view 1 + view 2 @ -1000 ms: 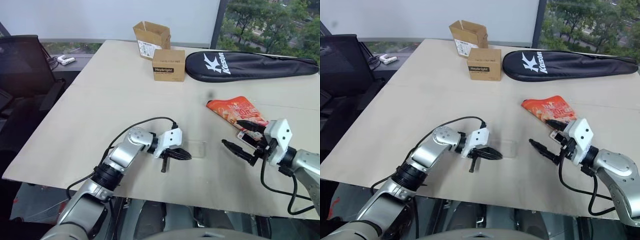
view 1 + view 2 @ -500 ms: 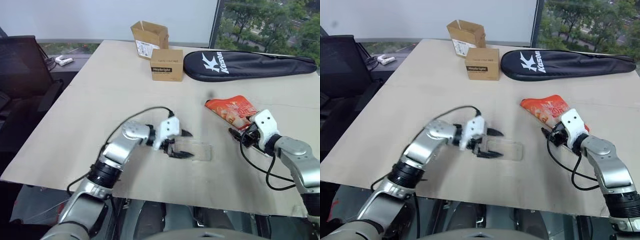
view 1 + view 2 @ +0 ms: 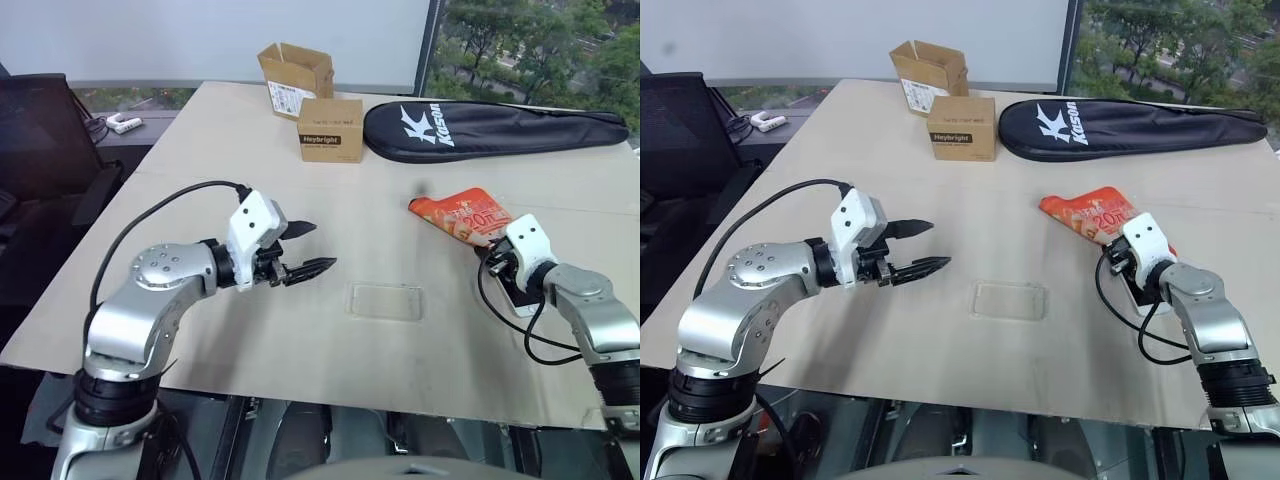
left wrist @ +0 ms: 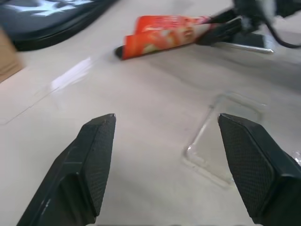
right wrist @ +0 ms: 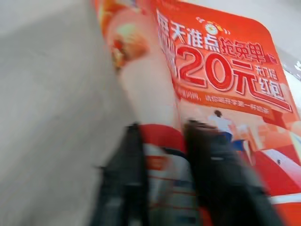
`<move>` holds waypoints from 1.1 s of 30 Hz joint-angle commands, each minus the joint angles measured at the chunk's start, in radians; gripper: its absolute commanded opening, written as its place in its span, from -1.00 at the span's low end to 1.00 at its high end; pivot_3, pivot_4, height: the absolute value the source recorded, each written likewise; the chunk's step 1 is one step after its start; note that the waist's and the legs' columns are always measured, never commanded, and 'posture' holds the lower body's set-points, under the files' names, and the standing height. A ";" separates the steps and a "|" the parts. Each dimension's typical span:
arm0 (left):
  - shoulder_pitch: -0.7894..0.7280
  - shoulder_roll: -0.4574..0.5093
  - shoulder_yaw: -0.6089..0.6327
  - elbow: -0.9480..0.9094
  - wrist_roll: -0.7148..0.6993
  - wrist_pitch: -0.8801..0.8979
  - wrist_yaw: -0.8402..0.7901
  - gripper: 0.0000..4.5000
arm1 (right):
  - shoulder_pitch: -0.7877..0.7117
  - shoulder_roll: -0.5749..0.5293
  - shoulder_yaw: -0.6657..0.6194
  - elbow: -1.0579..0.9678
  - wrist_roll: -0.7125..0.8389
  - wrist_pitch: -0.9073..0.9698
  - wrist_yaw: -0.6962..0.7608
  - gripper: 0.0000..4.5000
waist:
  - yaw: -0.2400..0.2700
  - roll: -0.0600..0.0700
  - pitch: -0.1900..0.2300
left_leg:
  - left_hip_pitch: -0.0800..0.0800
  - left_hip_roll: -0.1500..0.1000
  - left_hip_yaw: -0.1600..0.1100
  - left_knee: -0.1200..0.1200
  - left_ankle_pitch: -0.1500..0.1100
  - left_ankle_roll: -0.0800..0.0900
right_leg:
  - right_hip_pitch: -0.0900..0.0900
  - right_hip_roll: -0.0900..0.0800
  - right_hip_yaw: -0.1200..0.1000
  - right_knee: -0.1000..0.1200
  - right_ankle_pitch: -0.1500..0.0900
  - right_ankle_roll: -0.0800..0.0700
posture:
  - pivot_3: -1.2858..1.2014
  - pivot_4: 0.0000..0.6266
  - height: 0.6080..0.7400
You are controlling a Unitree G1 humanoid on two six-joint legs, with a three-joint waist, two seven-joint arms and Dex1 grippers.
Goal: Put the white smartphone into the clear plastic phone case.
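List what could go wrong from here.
1. The right gripper looks shut on the edge of the snack pouch, not the white smartphone lying beside it. A lift would probably take the pouch.
2. The clear plastic phone case lies loose on the table, with the open left gripper raised apart from it. It may slide when the phone is pressed in.

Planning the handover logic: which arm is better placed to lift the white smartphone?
The right. Its end effector is at the edge of the snack pouch, beside the white smartphone; the left end effector hangs open, away from it.
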 commanded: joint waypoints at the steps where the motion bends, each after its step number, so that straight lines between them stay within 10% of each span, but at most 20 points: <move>1: 0.005 -0.004 0.007 -0.056 -0.034 0.005 0.038 0.60 | -0.030 0.002 -0.037 0.001 -0.007 -0.043 -0.007 -0.99 | -0.002 0.000 0.000 | 0.000 0.000 0.000 0.000 0.000 0.000 | 0.000 0.000 0.000 0.000 0.000 0.000 | 0.03 -0.52 0.87; 16: -0.075 -0.019 -0.044 -0.010 -0.097 -0.010 0.081 0.60 | -0.451 -0.109 -0.189 0.642 -0.178 -0.552 -0.351 -0.99 | -0.003 0.003 0.009 | -0.001 -0.002 0.005 -0.003 0.000 0.000 | -0.001 0.000 0.001 -0.001 0.000 0.001 | 0.03 -0.52 0.87; 26: -0.050 -0.001 -0.032 -0.006 -0.105 -0.025 0.082 0.60 | -0.100 -0.127 -0.240 0.194 0.048 -0.184 -0.002 0.96 | -0.001 0.005 0.011 | 0.001 -0.001 0.003 -0.008 0.000 0.000 | -0.001 0.001 0.001 -0.001 0.001 0.005 | 0.03 -0.52 0.87; 33: -0.025 0.019 -0.024 -0.009 -0.123 -0.028 0.067 0.60 | 0.320 -0.053 -0.398 -0.337 0.366 0.197 0.026 0.99 | 0.002 0.005 0.011 | 0.002 -0.001 -0.001 -0.007 0.000 0.000 | 0.000 -0.001 0.000 -0.001 0.000 0.006 | 0.03 -0.52 0.87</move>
